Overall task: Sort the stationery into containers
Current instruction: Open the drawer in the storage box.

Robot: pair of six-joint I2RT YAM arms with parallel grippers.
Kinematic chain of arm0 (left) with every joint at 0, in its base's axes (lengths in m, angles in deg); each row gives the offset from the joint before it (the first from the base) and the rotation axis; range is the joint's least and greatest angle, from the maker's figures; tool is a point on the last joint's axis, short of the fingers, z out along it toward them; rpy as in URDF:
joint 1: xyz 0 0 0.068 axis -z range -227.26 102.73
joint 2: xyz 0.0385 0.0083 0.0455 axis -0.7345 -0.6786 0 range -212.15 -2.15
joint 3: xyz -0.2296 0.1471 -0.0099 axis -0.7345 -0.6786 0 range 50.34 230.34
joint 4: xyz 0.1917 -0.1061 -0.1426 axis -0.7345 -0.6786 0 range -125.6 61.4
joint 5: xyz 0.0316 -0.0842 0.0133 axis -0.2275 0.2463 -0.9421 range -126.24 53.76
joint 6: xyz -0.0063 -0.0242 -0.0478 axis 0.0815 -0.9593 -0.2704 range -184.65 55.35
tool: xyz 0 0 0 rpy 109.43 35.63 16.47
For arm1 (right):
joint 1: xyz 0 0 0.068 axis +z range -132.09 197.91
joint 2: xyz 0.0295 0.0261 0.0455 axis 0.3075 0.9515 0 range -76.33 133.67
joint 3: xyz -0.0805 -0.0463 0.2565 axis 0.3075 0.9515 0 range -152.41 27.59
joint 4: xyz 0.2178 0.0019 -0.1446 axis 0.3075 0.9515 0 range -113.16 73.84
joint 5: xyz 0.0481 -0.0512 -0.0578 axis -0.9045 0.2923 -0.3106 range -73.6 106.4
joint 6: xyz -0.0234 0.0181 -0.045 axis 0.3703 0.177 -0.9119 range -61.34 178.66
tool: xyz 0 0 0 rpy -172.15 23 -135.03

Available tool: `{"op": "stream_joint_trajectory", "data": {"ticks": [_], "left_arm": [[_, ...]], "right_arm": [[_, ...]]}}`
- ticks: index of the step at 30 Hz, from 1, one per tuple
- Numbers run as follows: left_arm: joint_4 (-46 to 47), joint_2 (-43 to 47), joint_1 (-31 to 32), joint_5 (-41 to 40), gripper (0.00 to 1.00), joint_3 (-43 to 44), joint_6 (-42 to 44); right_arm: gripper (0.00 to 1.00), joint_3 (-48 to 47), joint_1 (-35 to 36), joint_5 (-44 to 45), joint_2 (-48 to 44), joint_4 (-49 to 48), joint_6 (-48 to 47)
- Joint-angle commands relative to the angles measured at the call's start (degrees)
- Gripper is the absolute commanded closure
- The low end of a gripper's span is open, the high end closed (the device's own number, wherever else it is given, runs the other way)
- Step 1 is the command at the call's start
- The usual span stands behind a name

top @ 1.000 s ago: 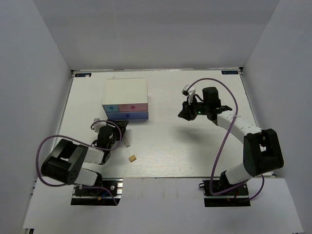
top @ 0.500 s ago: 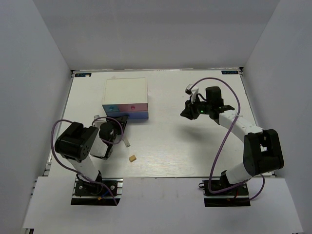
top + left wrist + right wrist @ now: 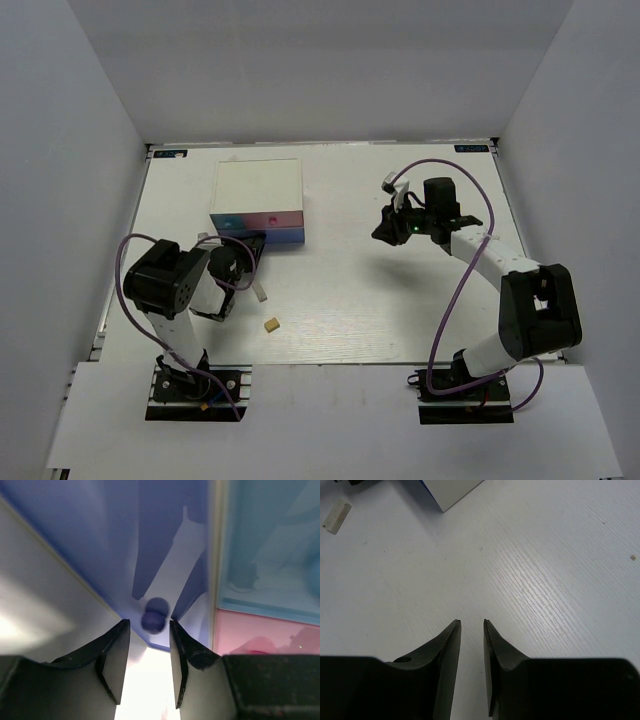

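Note:
The containers are drawers in a white-topped box [image 3: 258,184], with a pink front [image 3: 274,217] and a blue front [image 3: 277,237]. In the left wrist view my left gripper [image 3: 149,624] is right up against the blue front [image 3: 115,545]. Its jaws stand slightly apart on either side of the round blue knob [image 3: 153,621], just short of touching it. A white eraser [image 3: 259,293] and a tan eraser [image 3: 270,325] lie on the table. My right gripper [image 3: 383,232] hovers at mid-right, jaws narrowly open and empty [image 3: 472,622]. No highlighters show.
White walls close in the table [image 3: 400,300] at the back and on both sides. The right wrist view catches the box's corner [image 3: 451,491] and the white eraser [image 3: 336,516] at far left. A pale blue front [image 3: 270,550] sits beside the pink one [image 3: 260,636].
My left arm's elbow has swung in and the gripper has pushed up to the blue drawer front while its jaws narrowed. The right gripper barely shifted.

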Motion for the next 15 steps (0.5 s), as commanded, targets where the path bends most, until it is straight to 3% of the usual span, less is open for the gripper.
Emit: {"op": "stream_joint_trajectory", "data": {"ticks": [1,15], "left_arm": [[2.1,-0.7,-0.3,0.6,0.53,1.8,-0.3],[0.9,-1.3,-0.3,-0.4,0.67,1.8,-0.3]], "right_arm": [[0.69,-1.1,-0.5,-1.3,0.5,0.1,-0.8],[0.69,-0.7,-0.7,-1.6,0.5,0.2,-0.9]]}}
